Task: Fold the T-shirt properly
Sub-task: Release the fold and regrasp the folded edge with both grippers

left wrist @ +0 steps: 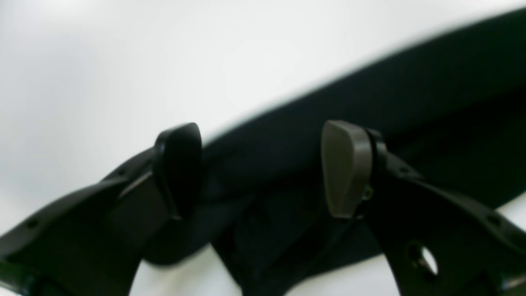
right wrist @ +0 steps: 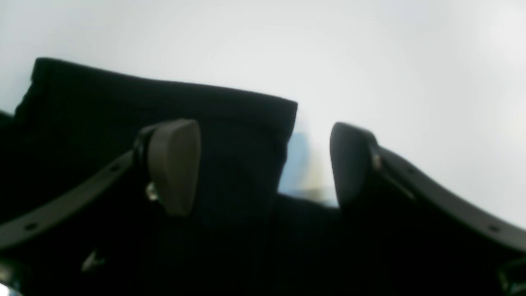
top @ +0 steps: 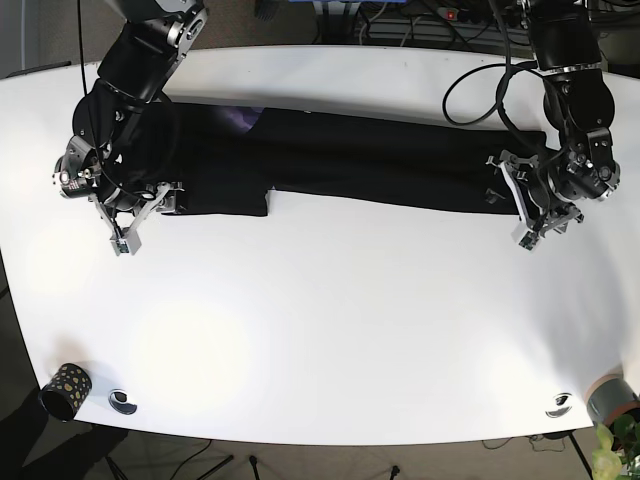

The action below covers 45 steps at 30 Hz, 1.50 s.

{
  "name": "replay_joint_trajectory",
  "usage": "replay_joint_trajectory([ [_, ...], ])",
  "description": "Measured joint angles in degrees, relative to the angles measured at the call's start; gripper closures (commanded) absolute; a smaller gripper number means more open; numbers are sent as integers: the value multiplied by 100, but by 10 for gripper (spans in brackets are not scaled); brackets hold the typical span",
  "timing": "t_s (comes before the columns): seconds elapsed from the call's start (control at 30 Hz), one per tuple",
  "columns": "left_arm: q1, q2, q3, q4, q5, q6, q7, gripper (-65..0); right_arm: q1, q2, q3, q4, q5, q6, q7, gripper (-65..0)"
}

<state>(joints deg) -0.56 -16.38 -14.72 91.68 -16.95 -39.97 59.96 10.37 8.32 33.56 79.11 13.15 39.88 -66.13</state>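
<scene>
Big white surface (top: 330, 330) with rounded corners, lit bright enough to show glare patches. Past the far edge there's a power strip and a tangle of cables (top: 400, 25) on the floor. Along the near edge sit a dark speckled cup (top: 66, 388) at the left corner, a small round thing (top: 123, 401) beside it, another small round thing (top: 560, 404) near the right corner, and a grey pot with a plant (top: 612, 400) at that corner.

The black T-shirt (top: 340, 160) lies flat in a long band across the far half of the surface, folded lengthwise, with one section hanging lower on the base view's left.

The left tool (left wrist: 263, 168) is over the shirt's end on the base view's right, fingers spread wide with dark cloth between and below them, nothing pinched. The right tool (right wrist: 265, 164) is at the other end, also spread wide: one finger (right wrist: 174, 164) over the cloth, the other out over bare white past the corner of the fabric.
</scene>
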Motion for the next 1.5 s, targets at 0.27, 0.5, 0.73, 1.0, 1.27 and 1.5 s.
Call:
replay_joint_trajectory([
  [0.27, 308, 15, -15, 0, 348, 2, -227, -419, -107, 107, -479, -271, 164, 4, 496, -279],
  [0.5, 339, -20, -22, -424, 323, 2, -411, -419, -273, 13, -595, 24, 81, 0, 391, 0],
  [0.73, 262, -111, -52, -774, 210, -20, -592, -419, -671, -79, -597, 1488, 98, 9, 195, 0],
  [1.0, 262, -114, -55, -791, 205, -17, -623, -419, -986, -83, -57, 2811, 203, 20, -796, 0],
  [1.27, 260, -114, -48, -796, 197, -17, -629, -419, -1550, -79, 345, 3047, 713, 22, -957, -2],
  [1.5, 221, -114, -39, -796, 210, -17, -625, -419, -1853, -66, 398, 2218, 667, 20, -380, -235],
])
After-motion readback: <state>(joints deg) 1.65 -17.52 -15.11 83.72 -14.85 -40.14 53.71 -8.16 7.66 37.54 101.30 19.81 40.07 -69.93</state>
